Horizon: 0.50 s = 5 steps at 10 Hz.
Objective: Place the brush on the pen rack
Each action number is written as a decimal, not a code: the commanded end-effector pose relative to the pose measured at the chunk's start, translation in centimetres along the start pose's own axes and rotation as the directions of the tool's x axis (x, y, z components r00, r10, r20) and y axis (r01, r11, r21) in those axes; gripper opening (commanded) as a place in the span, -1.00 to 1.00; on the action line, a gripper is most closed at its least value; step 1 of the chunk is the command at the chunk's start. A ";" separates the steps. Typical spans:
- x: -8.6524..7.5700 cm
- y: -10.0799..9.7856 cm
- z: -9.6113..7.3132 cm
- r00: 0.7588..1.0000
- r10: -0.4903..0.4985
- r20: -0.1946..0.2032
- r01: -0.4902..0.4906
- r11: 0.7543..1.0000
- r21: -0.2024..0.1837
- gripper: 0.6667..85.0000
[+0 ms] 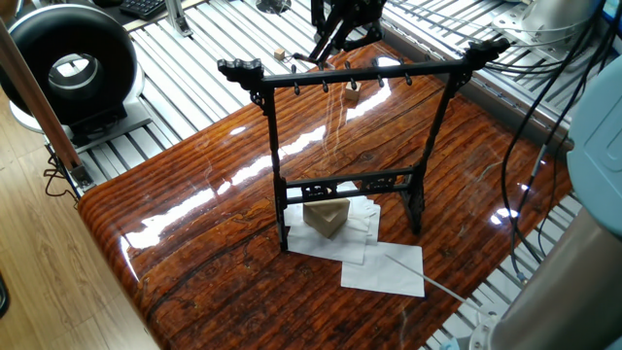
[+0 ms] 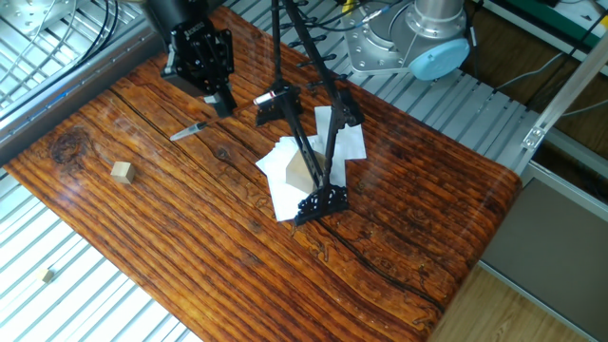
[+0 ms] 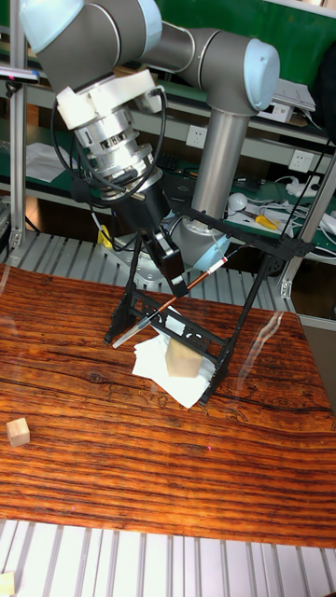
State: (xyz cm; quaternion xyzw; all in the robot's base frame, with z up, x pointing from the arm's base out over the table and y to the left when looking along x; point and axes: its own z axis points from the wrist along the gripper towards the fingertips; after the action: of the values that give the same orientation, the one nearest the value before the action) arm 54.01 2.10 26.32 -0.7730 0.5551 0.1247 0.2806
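At the far left of the bench (image 3: 140, 466) a small wooden cube (image 3: 17, 431) is seen, well apart from everything else and of no part in the job. Further right, the brush (image 3: 140, 327) is held on a slant in the tall fixed view, its lower end pointing down and left and its upper end rising towards the rack. It is clenched part-way along its shaft by the hand (image 3: 179, 291), and it appears to be clear of the bench, though this cannot be told for certain. To the right stands the pen rack (image 1: 360, 76), upright on white paper sheets (image 1: 384, 267) with a pale wedge-shaped block (image 1: 327, 218) between its feet. No brush is seen on its pegs. The carrying step is judged to be in hand: the brush is grasped but not yet delivered. For the next move, the brush would need to be raised to crossbar level and brought to a peg. Whether a hanging loop is fitted at the upper end cannot be told.
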 end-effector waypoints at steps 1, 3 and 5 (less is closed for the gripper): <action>-0.3 -0.1 0.0 1.000 0.001 0.011 -0.001 1.000 0.006 -0.99; 0.2 1.3 0.1 1.000 0.005 -0.002 -0.005 0.999 -0.053 -0.99; 0.3 2.2 0.1 1.000 0.002 -0.001 -0.003 0.996 -0.087 -0.99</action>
State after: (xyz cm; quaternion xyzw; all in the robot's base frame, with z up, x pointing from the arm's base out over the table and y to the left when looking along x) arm 52.78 1.60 25.51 -0.7800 0.5536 0.1391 0.2564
